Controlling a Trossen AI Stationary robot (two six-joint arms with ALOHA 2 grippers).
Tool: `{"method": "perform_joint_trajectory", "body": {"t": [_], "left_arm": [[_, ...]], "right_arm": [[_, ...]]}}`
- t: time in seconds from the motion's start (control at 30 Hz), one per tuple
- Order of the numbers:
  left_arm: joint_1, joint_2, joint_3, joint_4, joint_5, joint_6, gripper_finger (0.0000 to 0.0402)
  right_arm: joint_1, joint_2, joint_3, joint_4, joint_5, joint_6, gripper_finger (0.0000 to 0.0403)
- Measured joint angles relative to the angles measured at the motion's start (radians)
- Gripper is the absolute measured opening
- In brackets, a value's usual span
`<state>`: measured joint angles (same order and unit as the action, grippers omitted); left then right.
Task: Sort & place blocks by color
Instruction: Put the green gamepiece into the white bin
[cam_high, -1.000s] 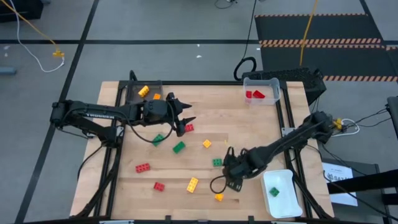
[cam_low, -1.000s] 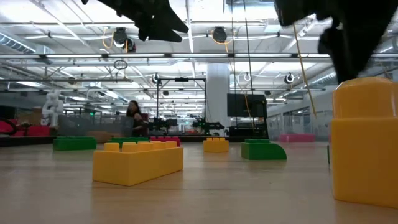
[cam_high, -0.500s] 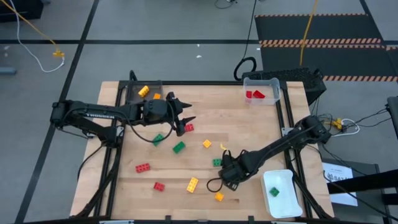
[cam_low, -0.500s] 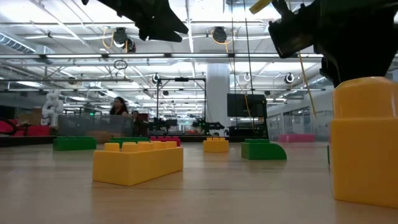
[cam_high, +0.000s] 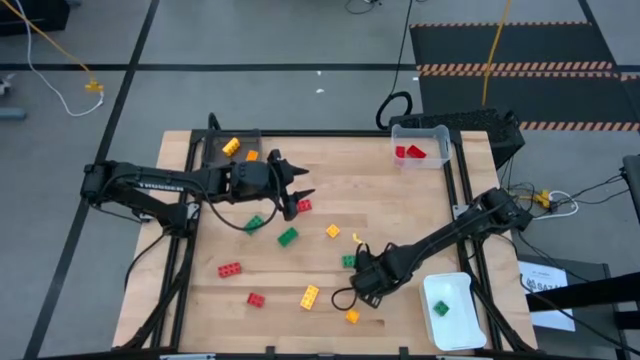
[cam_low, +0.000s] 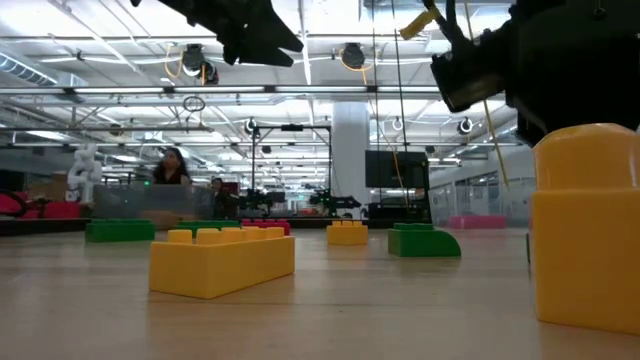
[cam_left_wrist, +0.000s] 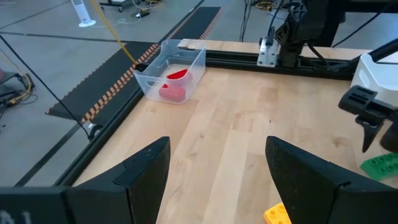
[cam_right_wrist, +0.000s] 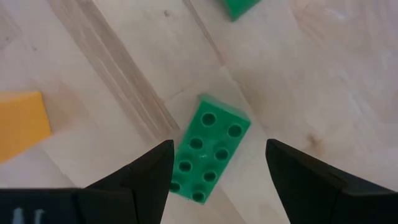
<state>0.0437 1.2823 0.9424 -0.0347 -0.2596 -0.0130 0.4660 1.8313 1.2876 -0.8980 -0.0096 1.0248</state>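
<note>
right pincer: the right pincer (cam_high: 352, 276) is down low over the near-middle of the wooden surface (cam_high: 400, 200), fingers spread wide with nothing in them, and the wrist view shows a green eight-stud brick (cam_right_wrist: 208, 148) lying flat right between the fingers (cam_right_wrist: 140, 180), not gripped

left pincer: the left pincer (cam_high: 297, 190) hangs over the far-left part of the surface, also spread wide and empty, pointing toward the right side

green bricks: that one by the right pincer (cam_high: 349, 261), plus two more left of centre (cam_high: 288, 236) and (cam_high: 254, 224), and one already sitting in the white tray (cam_high: 441, 309)

white tray: the white tray (cam_high: 465, 335) sits at the near right corner

red bricks: two in the clear bin (cam_high: 440, 132) at the far right corner, shown as red pieces (cam_high: 408, 152); another red one (cam_high: 304, 205) just under the left pincer; two more loose near the left (cam_high: 230, 269) and (cam_high: 256, 299)

yellow-orange bricks: a pair in the dark tray (cam_high: 208, 152) at the far left, yellow (cam_high: 231, 146) and orange (cam_high: 252, 155); loose ones mid-surface (cam_high: 333, 231), near-middle (cam_high: 310, 296) and at the near edge (cam_high: 352, 317)

low view: a long yellow brick (cam_low: 222, 259) and a tall one (cam_low: 585, 225) sit closest to the camera

background: a person (cam_low: 170, 168) shows way off in the room behind
</note>
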Motion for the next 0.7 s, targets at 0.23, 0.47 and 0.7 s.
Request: {"method": "perform_joint_trajectory", "body": {"t": [0.23,0.47,0.7], "left_arm": [[0.000,0.000,0.000,0.000,0.000,0.000,0.0266],[0.000,0.000,0.000,0.000,0.000,0.000,0.0266],[0.000,0.000,0.000,0.000,0.000,0.000,0.0266]], "right_arm": [[0.000,-0.004,-0.125,0.162,-0.089,0.010,0.0247],[0.000,-0.010,-0.170,0.166,-0.097,-0.019,0.0246],[-0.003,-0.052,-0.166,0.124,-0.097,-0.035,0.0177]]}}
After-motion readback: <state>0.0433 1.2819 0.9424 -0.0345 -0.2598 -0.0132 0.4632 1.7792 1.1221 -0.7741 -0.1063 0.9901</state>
